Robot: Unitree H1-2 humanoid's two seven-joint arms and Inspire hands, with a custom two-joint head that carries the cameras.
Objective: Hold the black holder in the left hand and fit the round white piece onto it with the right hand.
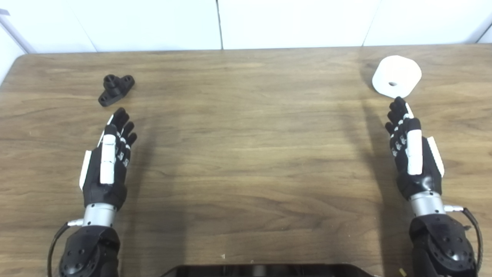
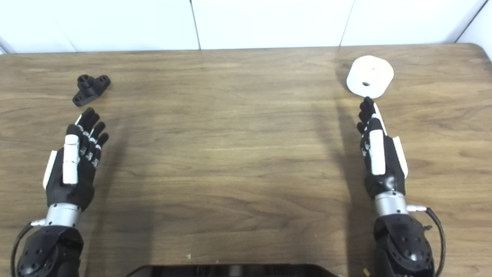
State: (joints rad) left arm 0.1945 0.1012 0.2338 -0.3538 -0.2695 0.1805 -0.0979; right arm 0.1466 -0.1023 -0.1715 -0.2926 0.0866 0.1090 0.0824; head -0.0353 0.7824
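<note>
The black holder, a small flanged base with an upright stub, lies on the wooden table at the far left. My left hand floats just short of it, fingers stretched out and apart, holding nothing. Far right on the table rests the round white piece, a thick disc with a small hole in its middle. My right hand is extended toward it with its fingertips at the disc's near edge, open and holding nothing.
The wooden table spreads wide between the two hands. A white wall runs along its far edge. A dark part of the robot shows at the bottom centre.
</note>
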